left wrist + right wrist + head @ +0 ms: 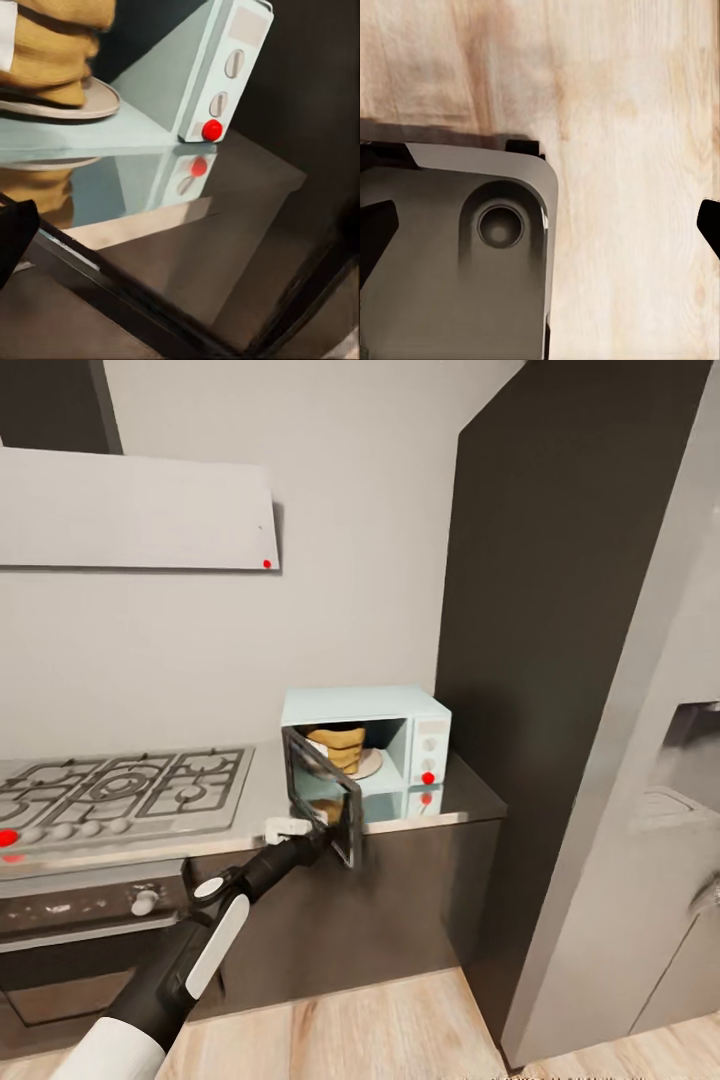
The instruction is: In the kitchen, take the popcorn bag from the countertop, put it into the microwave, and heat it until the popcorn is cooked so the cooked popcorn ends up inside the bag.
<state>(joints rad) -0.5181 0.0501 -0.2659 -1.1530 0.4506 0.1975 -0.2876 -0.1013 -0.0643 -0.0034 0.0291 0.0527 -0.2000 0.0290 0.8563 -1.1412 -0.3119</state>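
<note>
Left tool [322, 838] reaches up from the lower left on its black-and-white arm and ends at the lower edge of the microwave's door [322, 792]; its fingers are hidden against the dark frame, so whether it grips the door or merely touches it cannot be told. Right tool's fingertips [376, 232] show as dark tips at opposite edges of the right wrist view, set wide apart with nothing between them, over the light wood plank floor [637, 150] and a grey part of the robot's own body [472, 270].

Inside the microwave [366, 745], the popcorn bag [338, 748] stands upright on the round pale turntable plate [97, 97], its mustard-tan paper crumpled in folds. The door hangs open, swung out over the front of the surface. Two knobs and a red dot [212, 130] sit on the white panel, mirrored in the brushed-metal surface [455, 790] below.

The microwave stands near the right end of this surface, close beside a tall dark cabinet [560, 660]. To its left lies a gas hob [120, 790] with grey grates, and under it a built-in oven [90, 920] with a white knob. Dark cabinet fronts run below, grey wall behind, a pale extractor hood [135, 510] above the hob.
</note>
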